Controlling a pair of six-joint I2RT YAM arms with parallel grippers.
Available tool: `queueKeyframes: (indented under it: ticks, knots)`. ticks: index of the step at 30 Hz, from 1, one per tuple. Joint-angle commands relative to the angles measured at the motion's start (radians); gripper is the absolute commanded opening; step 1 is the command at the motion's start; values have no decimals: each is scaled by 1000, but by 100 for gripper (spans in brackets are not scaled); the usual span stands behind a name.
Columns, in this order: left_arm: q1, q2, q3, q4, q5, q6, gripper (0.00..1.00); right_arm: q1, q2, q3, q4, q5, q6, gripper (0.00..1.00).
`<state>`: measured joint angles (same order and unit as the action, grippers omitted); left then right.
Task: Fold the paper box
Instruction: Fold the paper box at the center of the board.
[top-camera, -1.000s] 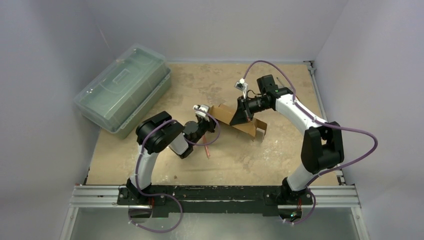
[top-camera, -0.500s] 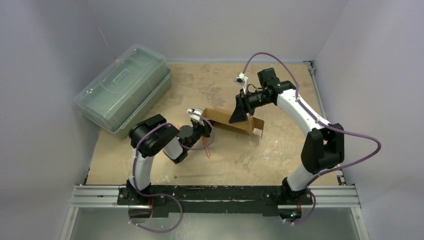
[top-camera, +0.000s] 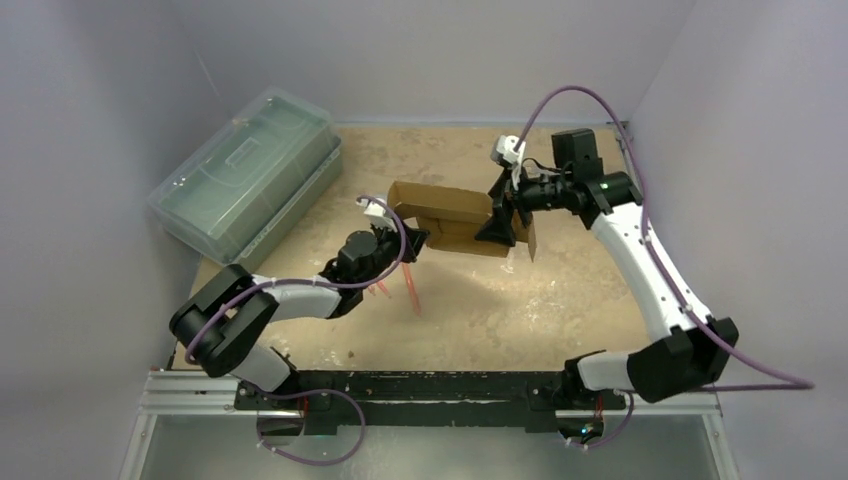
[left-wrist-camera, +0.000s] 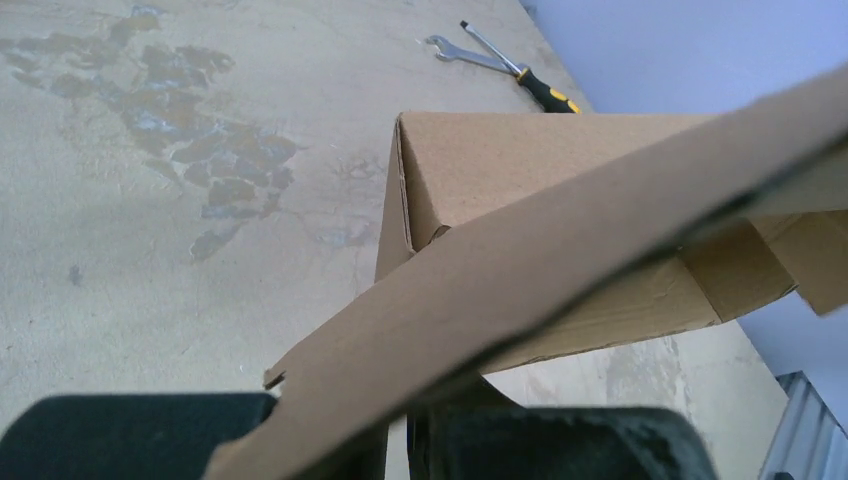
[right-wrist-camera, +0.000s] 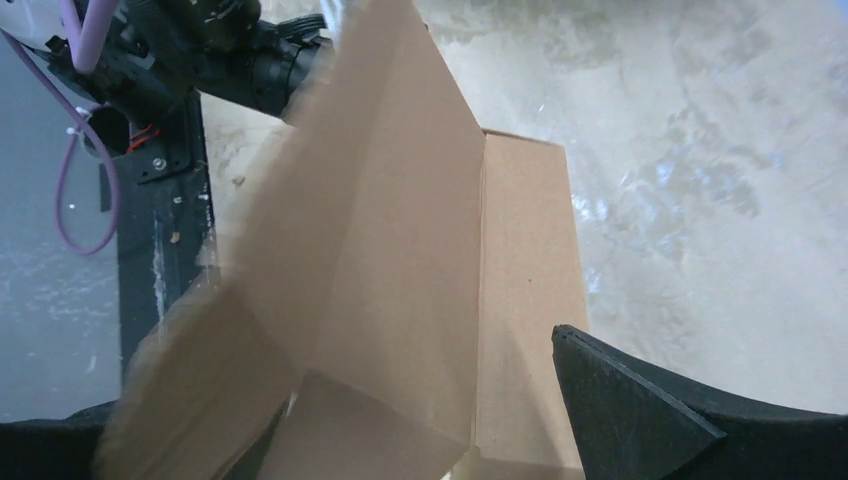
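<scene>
Top external view gives us the paper box (top-camera: 447, 213) held up off the bench (top-camera: 500, 320) near its middle, between the two arms. The left tool (top-camera: 410, 243) meets the box at its lower left corner, and the right tool (top-camera: 503, 222) stands at its right end. A green plastic case (top-camera: 245, 175) sits well apart at the far left of the bench.

From the left wrist view we see the left tool's fingers (left-wrist-camera: 130, 435) closed to a narrow slit on a cardboard flap that runs diagonally up to the right. The box body rises behind it. Beyond, on the bench, a wrench (left-wrist-camera: 460, 52) and a screwdriver (left-wrist-camera: 530, 85) lie just beside each other.

From the right wrist view we see the right tool's jaws spread wide, one finger (right-wrist-camera: 640, 420) at lower right and the other a dark edge at lower left. The box panels lie between them. We cannot tell whether either finger touches the cardboard.
</scene>
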<state>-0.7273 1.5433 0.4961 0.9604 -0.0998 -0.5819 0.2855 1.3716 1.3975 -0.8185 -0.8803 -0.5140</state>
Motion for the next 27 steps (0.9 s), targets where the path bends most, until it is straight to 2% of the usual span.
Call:
queueKeyframes:
  ticks: [1, 7, 11, 13, 21, 25, 27]
  knots:
    - [0, -85, 96, -422, 54, -62, 0, -31, -89, -20, 30, -49, -91, 99]
    - [19, -77, 155, -590, 123, -65, 0, -55, -68, 0, 35, -56, -58, 99]
    - [29, -64, 208, -683, 161, -89, 0, -116, -77, -55, 163, -14, 69, 99]
    - [33, -54, 243, -747, 173, -100, 0, -186, -79, -87, 229, -47, 123, 99]
    - [69, 31, 375, -1004, 228, -119, 0, -217, -75, -226, 263, -181, 59, 99]
    - [78, 84, 414, -1062, 261, -120, 0, -218, -76, -296, 313, -227, 57, 99]
    - [78, 102, 424, -1064, 277, -123, 0, -217, -65, -329, 394, -234, 98, 99]
